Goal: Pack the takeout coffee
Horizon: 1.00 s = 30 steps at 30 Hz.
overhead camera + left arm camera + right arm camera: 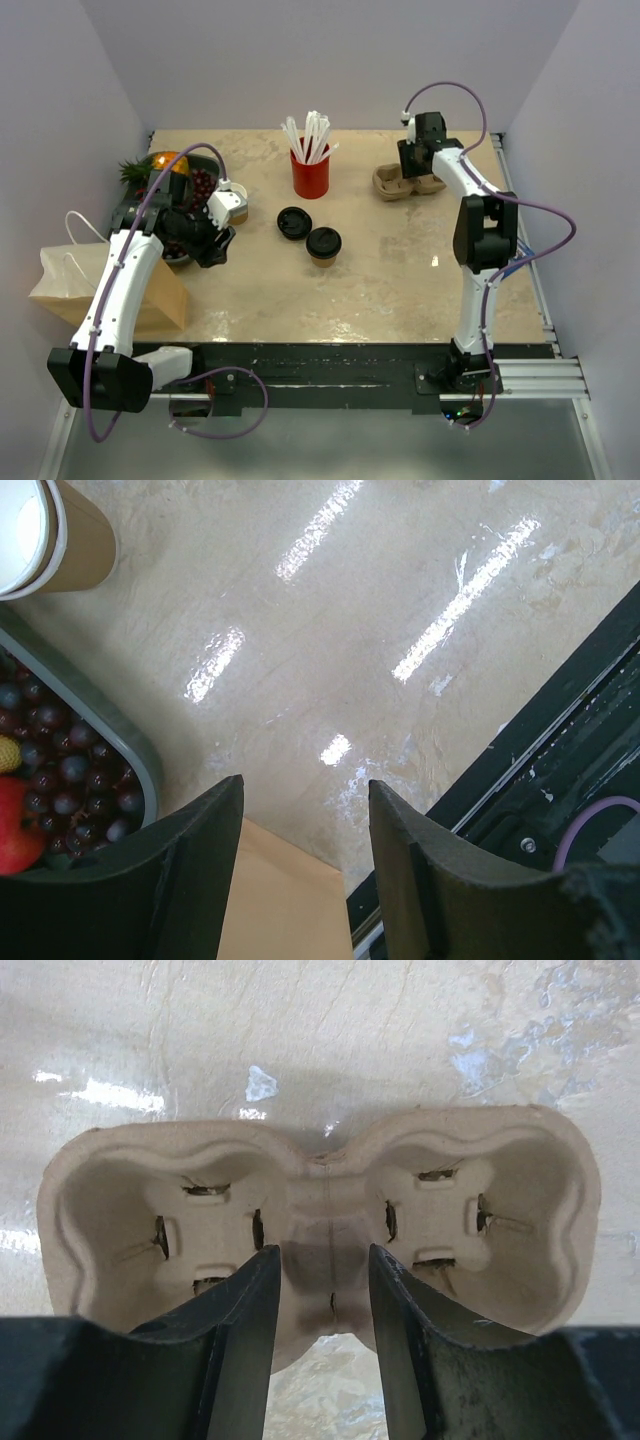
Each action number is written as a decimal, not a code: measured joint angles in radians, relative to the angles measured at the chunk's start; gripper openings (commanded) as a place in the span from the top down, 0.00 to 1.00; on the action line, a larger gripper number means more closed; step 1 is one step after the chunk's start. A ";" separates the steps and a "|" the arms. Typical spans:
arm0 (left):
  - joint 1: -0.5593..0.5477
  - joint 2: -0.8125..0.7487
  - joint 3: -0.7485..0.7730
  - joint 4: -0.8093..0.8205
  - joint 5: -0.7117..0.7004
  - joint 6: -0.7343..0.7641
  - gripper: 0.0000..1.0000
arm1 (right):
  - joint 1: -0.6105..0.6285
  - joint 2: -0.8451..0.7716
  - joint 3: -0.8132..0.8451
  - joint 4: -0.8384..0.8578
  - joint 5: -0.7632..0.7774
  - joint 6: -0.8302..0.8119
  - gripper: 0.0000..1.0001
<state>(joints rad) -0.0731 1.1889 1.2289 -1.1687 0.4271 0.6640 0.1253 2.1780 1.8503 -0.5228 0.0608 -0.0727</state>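
Observation:
The takeout coffee (323, 243), a short tan cup with a black lid, stands mid-table. It shows in neither wrist view. My left gripper (217, 246) (305, 790) is open and empty. It hangs over the table just to the right of the fruit bowl and the paper bag, well to the left of the coffee. My right gripper (424, 168) (322, 1258) is open at the far right. Its fingers straddle the centre ridge of a moulded cardboard cup carrier (402, 183) (480, 1160), whose two wells are empty.
A loose flat black lid (293, 222) lies just left of the coffee. A red cup of straws (310, 173) stands behind it. A lidless tan cup (240, 203) (75, 545) stands by the fruit bowl (140, 200) (95, 708). A paper bag (100, 285) (275, 895) lies at the near left.

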 measured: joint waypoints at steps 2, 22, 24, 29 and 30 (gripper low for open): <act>0.000 0.000 0.000 0.000 0.000 0.000 0.43 | -0.003 0.003 0.011 0.000 0.000 0.000 0.56; 0.000 0.000 0.000 0.000 0.000 0.000 0.43 | -0.017 0.032 0.040 0.000 -0.026 0.001 0.54; 0.000 0.000 0.000 0.000 0.000 0.000 0.43 | -0.018 0.032 0.041 -0.001 -0.028 0.002 0.54; 0.000 0.000 0.000 0.000 0.000 0.000 0.43 | -0.020 0.037 0.046 -0.002 -0.034 0.002 0.49; 0.000 0.000 0.000 0.000 0.000 0.000 0.43 | -0.021 0.037 0.047 -0.002 -0.032 0.002 0.49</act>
<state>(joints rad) -0.0731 1.1893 1.2285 -1.1683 0.4267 0.6640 0.1047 2.2154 1.8969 -0.5251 0.0284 -0.0708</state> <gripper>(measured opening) 0.574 0.497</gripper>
